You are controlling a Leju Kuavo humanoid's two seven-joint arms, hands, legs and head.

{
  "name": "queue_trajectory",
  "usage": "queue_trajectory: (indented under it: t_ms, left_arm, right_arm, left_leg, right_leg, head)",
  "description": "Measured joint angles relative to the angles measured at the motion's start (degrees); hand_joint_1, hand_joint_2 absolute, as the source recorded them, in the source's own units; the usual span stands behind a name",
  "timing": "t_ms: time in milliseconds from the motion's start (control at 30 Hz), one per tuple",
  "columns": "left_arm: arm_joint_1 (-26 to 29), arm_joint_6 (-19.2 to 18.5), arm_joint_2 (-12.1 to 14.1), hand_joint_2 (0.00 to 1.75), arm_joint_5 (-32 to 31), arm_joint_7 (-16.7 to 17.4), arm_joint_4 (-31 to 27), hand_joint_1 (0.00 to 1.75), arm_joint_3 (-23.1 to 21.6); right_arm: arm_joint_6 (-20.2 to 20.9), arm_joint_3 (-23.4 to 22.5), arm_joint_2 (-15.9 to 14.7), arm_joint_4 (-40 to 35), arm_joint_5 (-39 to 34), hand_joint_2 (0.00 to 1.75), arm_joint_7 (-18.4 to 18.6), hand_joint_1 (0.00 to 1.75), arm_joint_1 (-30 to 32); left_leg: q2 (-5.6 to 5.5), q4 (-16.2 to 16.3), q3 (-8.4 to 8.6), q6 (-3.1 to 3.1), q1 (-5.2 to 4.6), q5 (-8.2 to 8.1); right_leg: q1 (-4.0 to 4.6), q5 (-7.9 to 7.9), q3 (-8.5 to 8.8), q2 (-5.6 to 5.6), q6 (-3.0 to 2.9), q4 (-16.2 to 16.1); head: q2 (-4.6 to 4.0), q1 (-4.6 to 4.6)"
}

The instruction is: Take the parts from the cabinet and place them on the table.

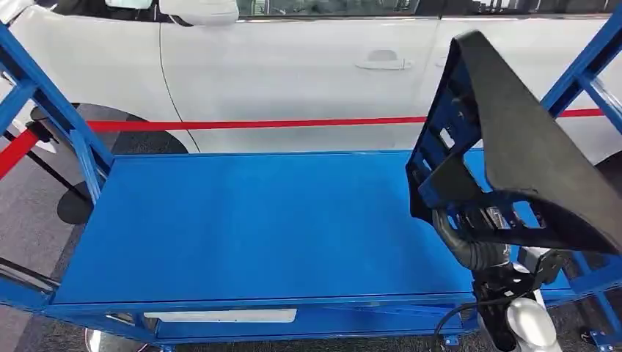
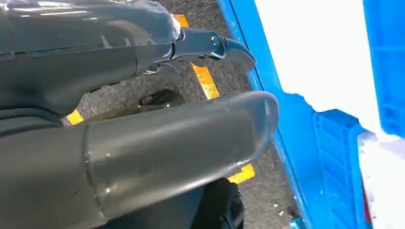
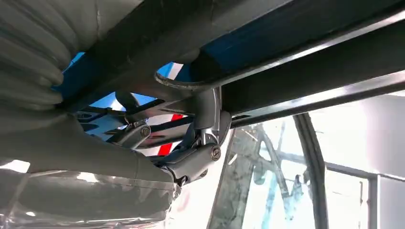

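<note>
The right hand (image 1: 490, 258) grips a large black part (image 1: 513, 147) from underneath, its fingers (image 3: 200, 143) hooked round one of the part's bars, as the right wrist view shows close up. The part is held up, tilted, over the right end of the blue table (image 1: 257, 227), clear of the table top as far as I can judge. Held by its underside frame this way, it can probably be lowered flat onto the table, which looks like the step in hand.

The left hand (image 2: 143, 143) hangs beside the blue frame, above a grey floor with yellow tape (image 2: 203, 78). Its thumb and fingers (image 2: 224, 47) are apart and hold nothing.

Behind the table stands a white car (image 1: 293, 73). A blue crate (image 2: 334, 157) sits beside the left hand; what is in it I cannot tell.
</note>
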Motion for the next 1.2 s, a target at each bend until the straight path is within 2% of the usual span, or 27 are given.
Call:
queue_trajectory:
  t_ms: [167,433,533,600,633,667,700,733,767,800,833,867,933,967,1000,1033,1100,1133,1167,1200]
  left_arm:
    - [0.22,-1.79,-0.7,0.0,-0.63,0.0,0.7,0.0,4.2]
    - [0.15,-3.01,-1.16,0.0,-0.5,0.0,2.56,0.0,7.25]
    - [0.11,-1.97,-1.18,0.0,-0.7,0.0,3.28,0.0,8.21]
    - [-0.02,-1.72,-1.18,0.0,-0.96,0.0,3.85,0.0,8.3]
    - [-0.12,-1.4,-1.36,0.0,-1.24,0.0,4.02,0.0,8.35]
    - [-0.28,-1.22,-1.44,0.0,-1.29,0.0,4.18,0.0,8.39]
    - [-0.44,-0.94,-1.6,0.0,-1.31,0.0,4.39,0.0,8.41]
    - [-0.44,-0.7,-1.62,0.0,-1.31,0.0,4.63,0.0,8.43]
    - [-0.41,-0.48,-1.77,0.0,-1.31,0.0,4.83,0.0,8.43]
    - [-0.4,-0.19,-1.79,0.0,-1.26,0.02,5.07,0.0,8.45]
    - [-0.41,-0.04,-1.79,0.0,-1.24,0.04,5.36,0.0,8.48]
    - [-0.4,0.11,-1.86,0.0,-1.18,0.04,5.51,0.0,8.48]
    - [-0.52,0.42,-1.99,0.0,-1.07,0.04,5.68,0.0,8.48]
    - [-0.56,0.57,-2.03,0.0,-0.79,0.04,5.81,0.0,8.48]
    - [-0.62,0.68,-2.1,0.0,-0.63,0.07,5.95,0.0,8.5]
    - [-0.63,0.81,-2.16,0.0,-0.54,0.04,6.01,0.0,8.52]
    - [-0.7,1.14,-2.25,0.0,-0.3,0.04,6.1,0.0,8.54]
    - [-0.68,1.46,-2.25,0.0,-0.3,0.04,6.21,0.0,8.54]
    - [-0.71,1.64,-2.25,0.0,-0.28,0.04,6.3,0.0,8.54]
    - [-0.69,1.73,-2.25,0.0,-0.24,0.04,6.32,0.0,8.56]
  right_arm:
    - [0.2,-0.09,-0.04,-0.68,0.0,1.75,0.02,1.75,1.21]
    - [1.6,-0.13,-0.26,-1.51,-1.14,1.75,-0.35,1.75,2.42]
    - [2.82,-0.28,-0.37,-2.43,-2.47,1.75,-0.33,1.75,2.89]
    - [3.74,-0.31,-0.55,-3.13,-3.56,1.75,-0.24,1.75,3.07]
    - [4.15,-0.31,-0.77,-3.61,-3.91,1.75,-0.26,1.75,3.14]
    - [4.35,-0.33,-0.85,-3.78,-4.02,1.75,-0.44,1.75,3.38]
    - [4.63,-0.35,-1.01,-4.33,-4.02,1.75,-0.88,1.75,3.53]
    - [4.81,-0.35,-1.07,-4.94,-4.0,1.75,-1.42,1.75,3.78]
    - [4.96,-0.31,-1.07,-5.37,-3.83,1.75,-1.79,1.75,4.16]
    - [4.94,-0.24,-1.07,-5.81,-3.63,1.75,-2.01,1.75,4.71]
    - [4.83,-0.18,-1.07,-6.49,-3.13,1.75,-2.34,1.75,5.39]
    - [4.68,-0.09,-1.07,-7.17,-2.71,1.75,-2.58,1.75,5.81]
    - [4.48,0.11,-1.07,-8.44,-2.34,1.75,-3.06,1.75,6.22]
    - [4.35,0.24,-1.05,-9.29,-2.08,1.75,-3.41,1.75,6.54]
    - [4.28,0.37,-1.03,-9.57,-2.03,1.75,-3.63,1.75,6.74]
    - [4.22,0.44,-1.03,-10.14,-1.99,1.75,-3.91,1.75,7.24]
    - [4.22,0.52,-0.98,-11.43,-1.64,1.75,-5.12,1.75,8.48]
    - [4.24,0.57,-0.9,-12.28,-1.27,1.75,-5.9,1.75,9.21]
    - [4.22,0.7,-0.74,-12.92,-0.83,1.75,-6.36,1.75,9.76]
    - [4.15,0.87,-0.63,-13.51,-0.48,1.75,-6.73,1.75,10.33]
  left_leg:
    - [-0.01,0.0,-0.02,0.0,0.0,0.0]
    - [-0.01,0.2,-0.08,0.07,-0.27,-0.05]
    - [0.0,0.28,-0.14,0.2,-0.5,-0.09]
    - [0.01,0.14,-0.16,0.7,-0.61,0.37]
    - [0.13,-1.09,0.14,1.31,0.12,1.18]
    - [0.28,-1.5,0.29,1.67,0.08,1.57]
    - [0.33,-1.68,0.09,1.99,0.15,1.78]
    - [0.34,-1.65,-0.17,2.09,0.14,1.88]
    - [0.35,-1.6,-0.3,2.06,0.11,1.89]
    - [0.35,-1.51,-0.4,2.06,0.09,1.89]
    - [0.33,-1.32,-0.51,2.04,0.13,1.88]
    - [0.27,-1.08,-0.56,1.9,0.19,1.78]
    - [0.16,-0.36,-0.65,1.28,0.41,1.35]
    - [0.12,0.03,-0.85,0.77,0.44,1.0]
    - [-0.01,0.32,-1.42,0.43,0.21,0.97]
    - [-0.04,0.39,-1.53,0.04,0.14,1.08]
    - [-0.08,0.59,-1.83,-0.54,0.15,1.36]
    - [-0.11,0.78,-2.05,-0.89,0.06,1.3]
    - [0.07,1.54,-2.4,-1.24,0.38,0.12]
    - [0.23,3.57,-3.1,-1.58,0.41,-2.07]
  right_leg:
    - [0.0,0.0,0.0,-0.01,0.0,0.0]
    - [-0.35,0.07,0.0,-0.04,0.11,-0.13]
    - [-0.51,0.17,-0.02,-0.03,0.3,-0.18]
    - [-0.61,0.59,0.04,0.01,0.88,-0.42]
    - [-0.28,0.28,-0.03,0.05,1.04,-0.33]
    - [-0.4,-0.68,-0.35,-0.09,1.11,0.5]
    - [-0.38,-2.81,-1.72,-0.14,1.02,3.34]
    - [-0.45,-5.05,-3.78,-0.17,1.19,7.58]
    - [-0.57,-6.73,-5.74,-0.18,1.31,11.77]
    - [-0.66,-7.46,-7.34,-0.2,1.46,14.99]
    - [-0.79,-6.68,-8.04,-0.24,1.59,16.11]
    - [-1.02,-4.3,-7.31,-0.28,1.7,14.23]
    - [-1.42,1.12,-3.59,-0.38,1.89,6.01]
    - [-1.42,1.03,-1.86,-0.34,1.9,2.48]
    - [-0.9,1.16,-1.6,-0.19,1.56,2.24]
    - [-0.83,1.28,-1.95,-0.14,0.97,2.24]
    - [-0.74,0.68,-2.17,-0.18,0.24,1.57]
    - [-1.08,1.0,-2.4,-0.28,-0.25,1.2]
    - [-1.15,1.28,-2.52,-0.5,-0.7,1.05]
    - [-1.09,1.47,-2.79,-0.51,-0.99,1.05]
  head:
    - [0.0,0.02]
    - [0.0,0.0]
    - [0.0,0.0]
    - [0.0,-0.04]
    - [0.0,0.02]
    - [0.0,0.0]
    - [0.0,0.29]
    - [0.0,0.37]
    - [0.0,0.33]
    - [0.0,0.35]
    - [0.0,0.37]
    - [0.0,0.37]
    - [0.0,0.35]
    - [0.0,0.33]
    - [-0.02,0.57]
    - [0.0,0.48]
    - [0.0,0.31]
    - [0.0,0.3]
    - [0.0,0.35]
    - [0.0,-0.08]
